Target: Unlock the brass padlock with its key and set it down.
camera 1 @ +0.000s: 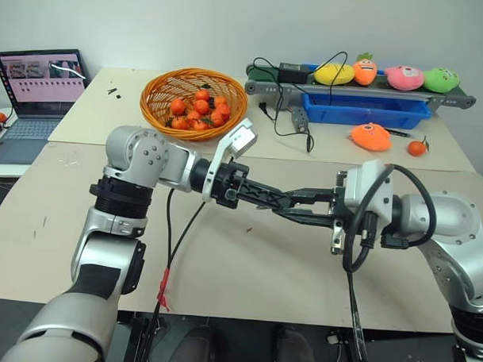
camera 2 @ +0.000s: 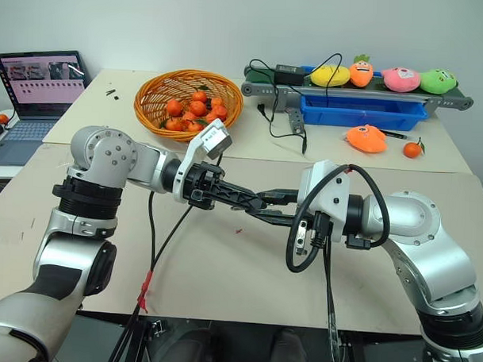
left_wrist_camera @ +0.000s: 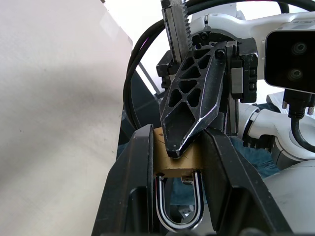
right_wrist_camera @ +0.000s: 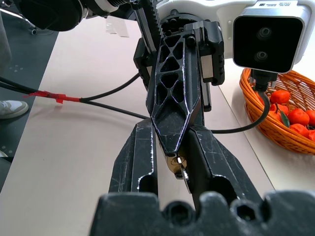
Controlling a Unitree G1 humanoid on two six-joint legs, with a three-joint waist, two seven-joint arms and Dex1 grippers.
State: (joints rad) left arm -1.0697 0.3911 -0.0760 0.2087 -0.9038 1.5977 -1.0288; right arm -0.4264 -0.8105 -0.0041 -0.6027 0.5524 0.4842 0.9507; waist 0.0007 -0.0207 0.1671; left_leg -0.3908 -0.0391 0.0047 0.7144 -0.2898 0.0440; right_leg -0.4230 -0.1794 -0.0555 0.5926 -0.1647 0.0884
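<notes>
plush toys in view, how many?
5. Four on the conveyor: yellow plush, orange carrot plush, pink plush, green plush. An orange plush lies on the table before the blue bin. None seems hidden.

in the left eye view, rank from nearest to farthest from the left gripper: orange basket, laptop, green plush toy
1. Orange basket, just behind the left gripper.
2. Laptop, far left on the table.
3. Green plush toy, far right on the conveyor.
</notes>
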